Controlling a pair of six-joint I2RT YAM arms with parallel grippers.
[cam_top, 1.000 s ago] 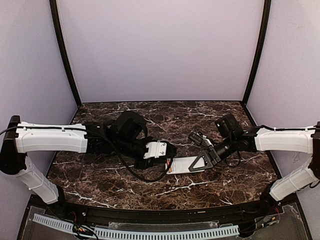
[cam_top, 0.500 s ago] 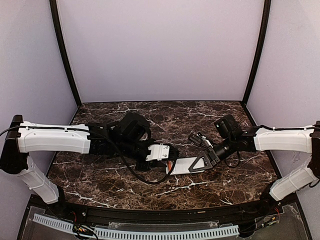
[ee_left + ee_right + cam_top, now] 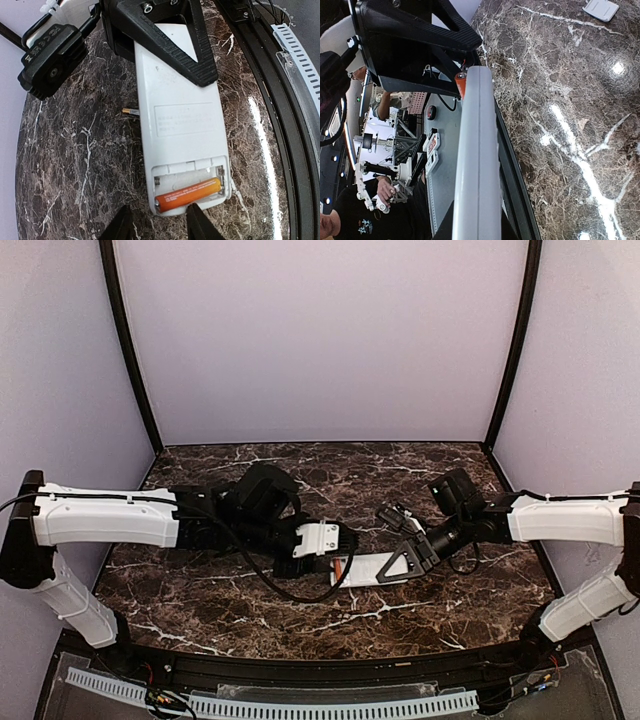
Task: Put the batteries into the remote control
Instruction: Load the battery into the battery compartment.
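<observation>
The remote control (image 3: pixel 180 120) lies white back up, its battery compartment open at the end nearest my left gripper. An orange battery (image 3: pixel 189 195) rests slightly tilted in the compartment's outer slot. My left gripper (image 3: pixel 160 226) stands open just off that end, touching nothing. A second battery (image 3: pixel 131 111) shows only its tip on the table beside the remote. My right gripper (image 3: pixel 400 565) is shut on the remote's other end (image 3: pixel 372 570). In the right wrist view the remote (image 3: pixel 477 165) appears edge-on between the fingers, with the orange battery (image 3: pixel 461 80) at its far end.
A small white lid-like piece (image 3: pixel 601 7) lies farther back on the marble table (image 3: pixel 430 470). The black front rail (image 3: pixel 280 100) runs close along the remote's side. A black cable (image 3: pixel 290 588) hangs under the left wrist.
My left gripper has opened and let go of the orange battery, which now lies in the compartment. The left arm shifted slightly right. The right arm has held still.
</observation>
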